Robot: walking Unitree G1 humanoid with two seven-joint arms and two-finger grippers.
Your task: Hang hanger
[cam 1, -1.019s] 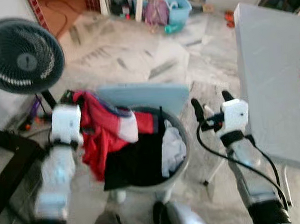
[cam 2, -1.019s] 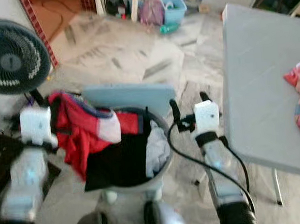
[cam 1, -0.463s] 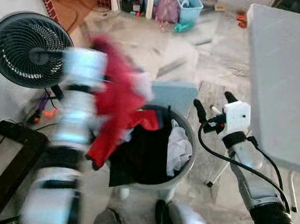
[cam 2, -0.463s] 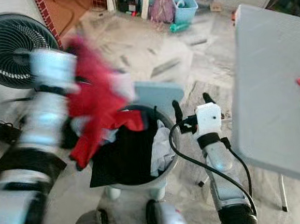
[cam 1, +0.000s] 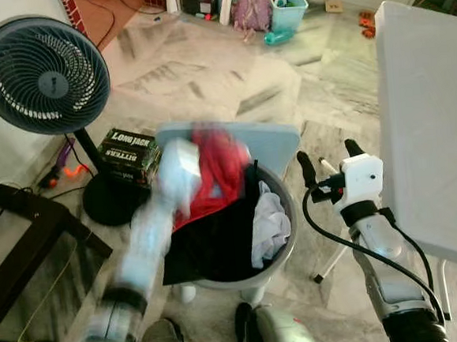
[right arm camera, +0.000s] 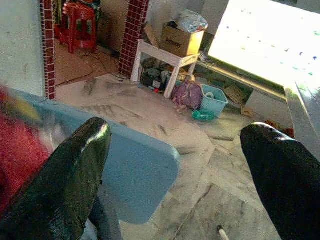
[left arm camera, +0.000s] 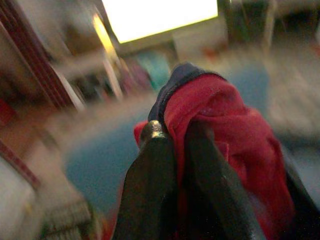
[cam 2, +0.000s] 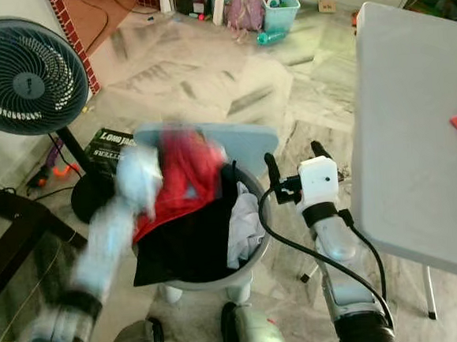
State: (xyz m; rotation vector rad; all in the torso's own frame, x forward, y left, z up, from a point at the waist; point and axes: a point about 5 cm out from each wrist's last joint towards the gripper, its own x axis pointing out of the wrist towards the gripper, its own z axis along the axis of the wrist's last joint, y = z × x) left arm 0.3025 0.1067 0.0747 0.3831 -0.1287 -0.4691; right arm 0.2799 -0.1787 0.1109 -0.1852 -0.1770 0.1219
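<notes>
Over the basket (cam 1: 285, 238), the blurred left tool (left arm camera: 172, 150) apparently pinches red cloth (left arm camera: 225, 130).

Basket (cam 1: 285, 238) hemmed: fan (cam 1: 43, 75) and box (cam 1: 128, 153) left, table (cam 1: 427, 124) right, blue lid (cam 1: 270, 140) behind. Open floor (cam 1: 205, 70) beyond.

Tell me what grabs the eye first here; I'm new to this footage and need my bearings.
The blurred left claw, shut on a red garment, sits above a grey laundry basket stuffed with black and white clothes. The right claw hovers open beside the basket, next to a grey table. A large black fan stands on the robot's left.
</notes>
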